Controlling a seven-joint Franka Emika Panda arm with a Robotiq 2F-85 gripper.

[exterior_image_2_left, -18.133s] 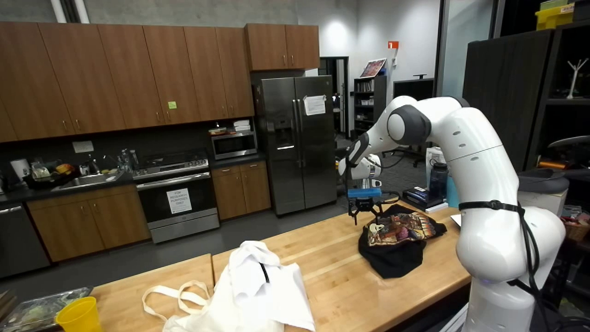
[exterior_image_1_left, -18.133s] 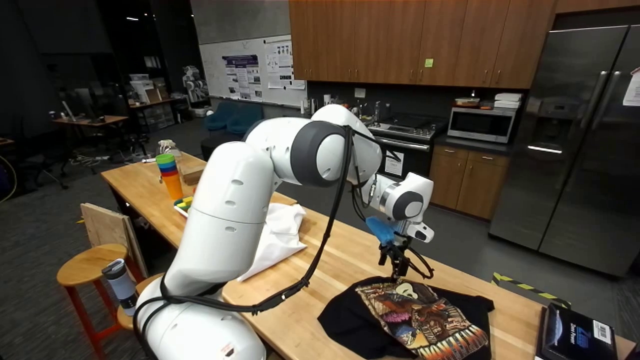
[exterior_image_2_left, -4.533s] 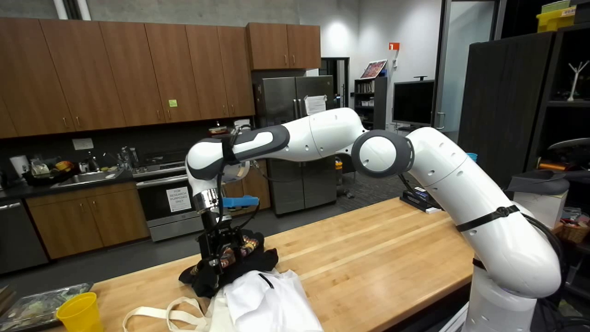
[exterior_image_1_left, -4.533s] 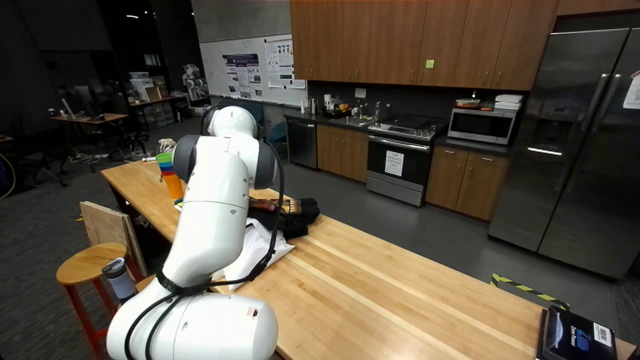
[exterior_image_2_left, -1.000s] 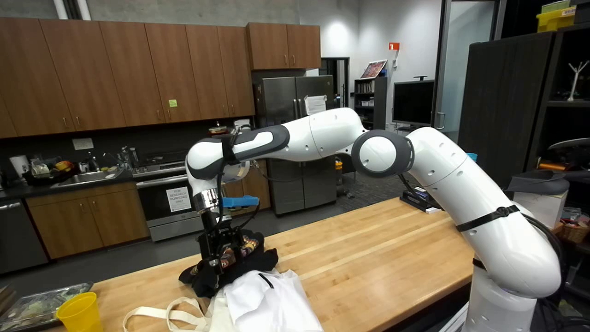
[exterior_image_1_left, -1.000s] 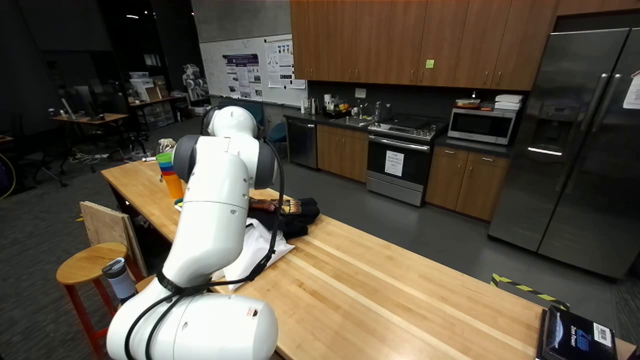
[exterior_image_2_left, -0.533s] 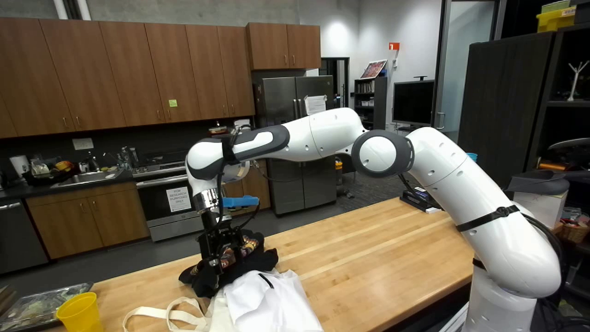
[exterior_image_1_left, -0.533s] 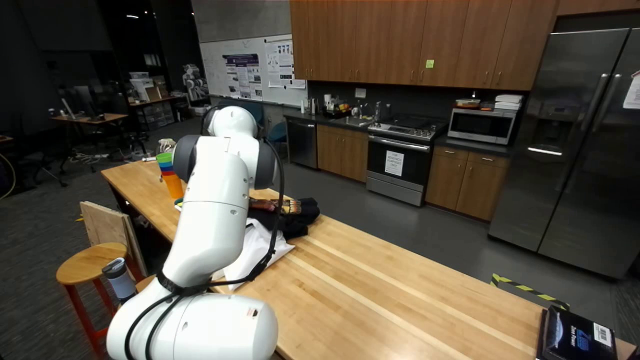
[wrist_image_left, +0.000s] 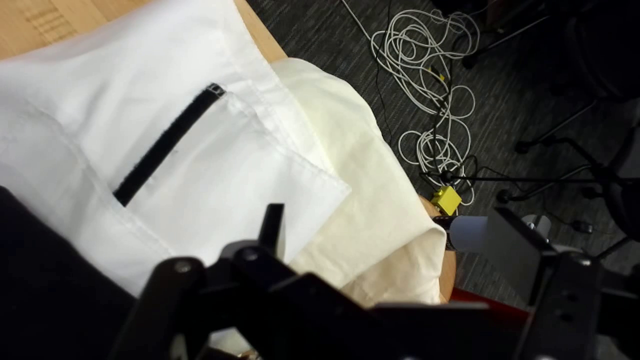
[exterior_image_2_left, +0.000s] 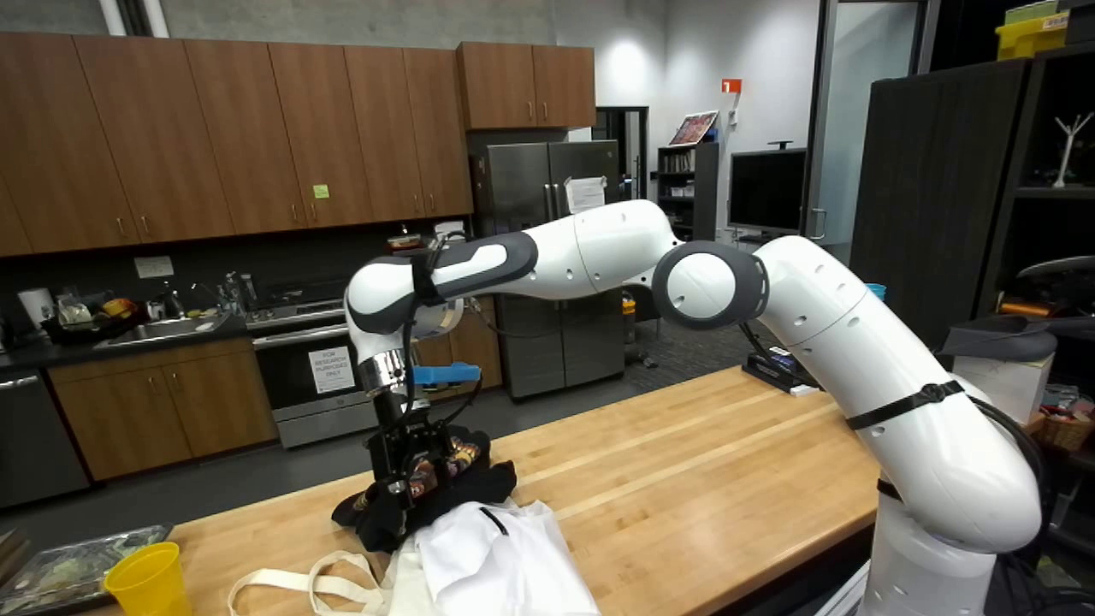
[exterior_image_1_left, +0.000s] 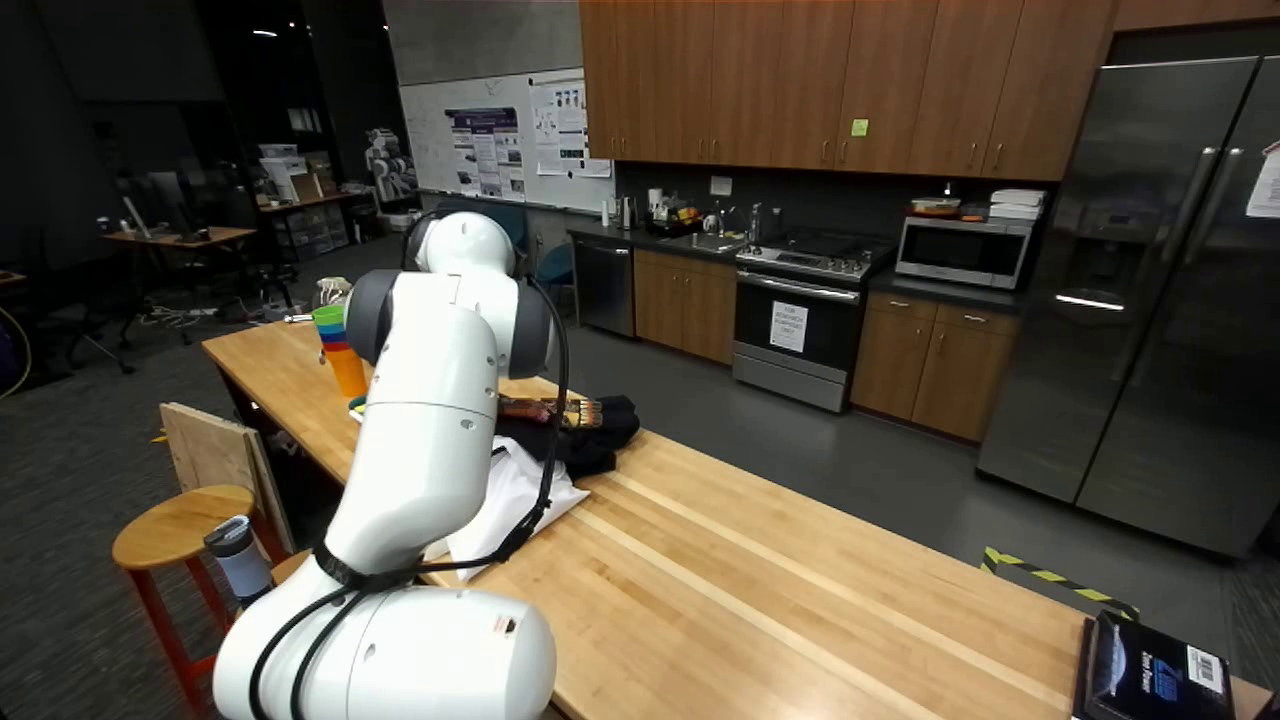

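The counter (exterior_image_2_left: 684, 479) stretches long before me, and my arm (exterior_image_2_left: 804, 291) reaches over much of it. In an exterior view I lean out from my base (exterior_image_2_left: 928, 552) beside its edge, bend at the elbow (exterior_image_2_left: 701, 285) and run my forearm (exterior_image_2_left: 590, 248) almost level across the top; at its end my wrist (exterior_image_2_left: 378, 295) turns steeply down. In an exterior view my upper arm (exterior_image_1_left: 430, 450) hides my wrist. Below lie a cream bag (wrist_image_left: 370, 215) and, spread over part of it, a white cloth (exterior_image_2_left: 500, 565). Just beside the cloth a black garment (exterior_image_2_left: 470, 494) with a colourful print (exterior_image_2_left: 464, 453) lies bunched on the counter, partly screened by my gripper (wrist_image_left: 392, 230), which points down close by it with a slight tilt. I have nothing in my grip: my fingers (wrist_image_left: 271, 224) stand spread wide, and through the gap between them the wrist view shows part of the cream bag. Whether a fingertip touches the garment I cannot tell.
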